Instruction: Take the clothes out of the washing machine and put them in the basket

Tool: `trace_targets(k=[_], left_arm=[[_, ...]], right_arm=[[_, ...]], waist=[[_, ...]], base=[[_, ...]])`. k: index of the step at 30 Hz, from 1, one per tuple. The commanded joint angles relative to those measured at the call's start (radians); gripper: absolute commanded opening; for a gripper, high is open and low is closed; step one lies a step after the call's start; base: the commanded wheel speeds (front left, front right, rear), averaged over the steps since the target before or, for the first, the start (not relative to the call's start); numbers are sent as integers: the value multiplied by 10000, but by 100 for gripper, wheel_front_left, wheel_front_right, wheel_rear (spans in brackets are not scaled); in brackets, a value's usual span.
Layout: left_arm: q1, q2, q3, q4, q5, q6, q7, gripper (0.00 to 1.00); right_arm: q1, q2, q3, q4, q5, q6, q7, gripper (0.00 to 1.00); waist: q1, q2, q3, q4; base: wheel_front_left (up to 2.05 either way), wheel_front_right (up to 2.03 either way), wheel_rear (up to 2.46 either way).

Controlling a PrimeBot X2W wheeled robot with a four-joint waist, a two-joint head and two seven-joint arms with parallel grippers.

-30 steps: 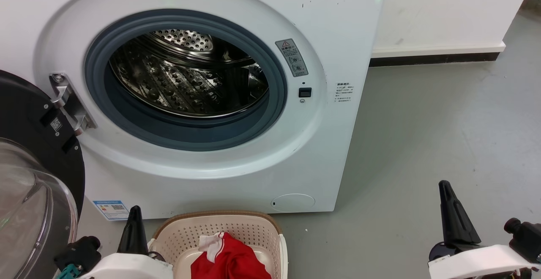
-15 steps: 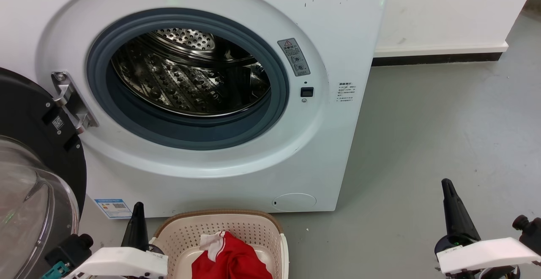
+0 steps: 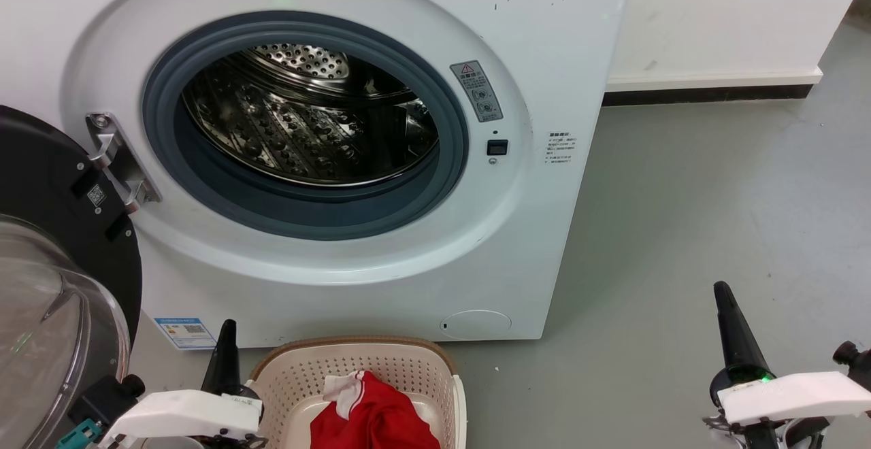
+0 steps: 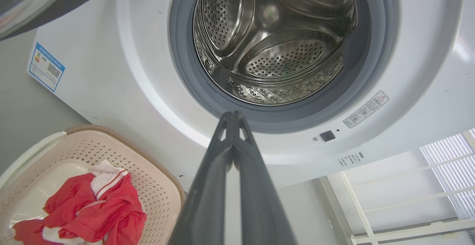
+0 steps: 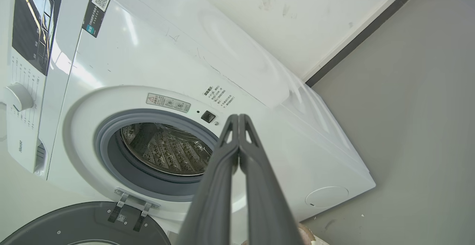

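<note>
Crumpled in cream perforated basket with brown rim: red garment, white collar patch on top. Basket on grey floor, just in front of white washing machine. Porthole open, black-framed glass door swung out left, steel drum bare metal. Fingers pressed together, tips touching: left gripper, just beside basket's left edge. Same for right gripper, well apart to the right, over floor.
</note>
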Motion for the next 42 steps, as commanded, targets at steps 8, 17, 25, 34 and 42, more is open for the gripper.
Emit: trace_targets(k=[8,17,25,34,42], left_arm=[[-376,27,79,18,-1104,-160,260,0],[-505,30,120,116,-2104,-291,503,0],[-609,32,154,194,-2930,-395,696,0],[-701,34,192,282,-3796,-480,912,0],[-788,35,219,344,-4426,-572,1050,0]], right_arm=[[-357,-67,-105,127,1146,-2,238,0],[-495,-67,-188,314,2154,-2,482,0],[-599,-60,-267,477,2966,-2,690,0],[-728,-47,-354,635,3830,-3,907,0],[-813,-31,-418,767,4444,-3,1073,0]], waist=[[-1,0,13,31],[-1,0,27,66],[-1,0,39,96],[-1,0,53,131],[-1,0,64,158]], base=[[0,0,0],[0,0,0],[0,0,0],[0,0,0],[0,0,0]])
